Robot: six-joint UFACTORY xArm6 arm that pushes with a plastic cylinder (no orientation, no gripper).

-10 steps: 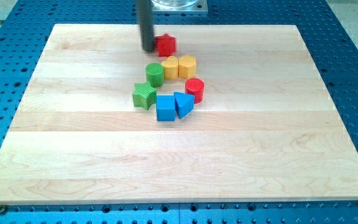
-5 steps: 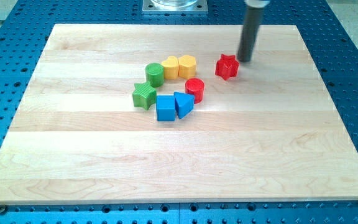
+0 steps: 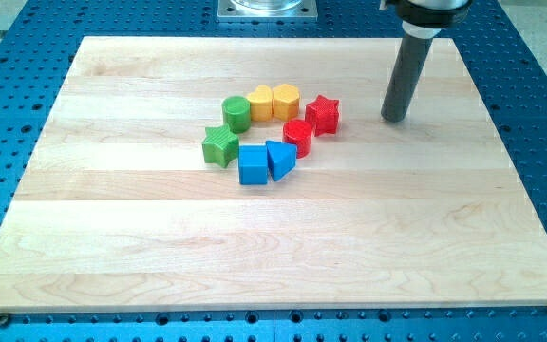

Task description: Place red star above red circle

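Resting my bare, clasp-less tip (image 3: 394,119) apart toward the board's right edge, I judge it nearly done: red star (image 3: 322,114) touches red circle (image 3: 297,134), upper-right, not squarely above.

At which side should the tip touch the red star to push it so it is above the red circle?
Contact the red star on its right flank, pushing toward the view's left. It sits up-right of the red circle, close against it, and my tip already stands off to its right.

Bright, even overhead light; wooden board (image 3: 160,237) sharp corner to corner, no glare. Blocks cast only faint short shadows. Rod top slightly blurred at top edge.
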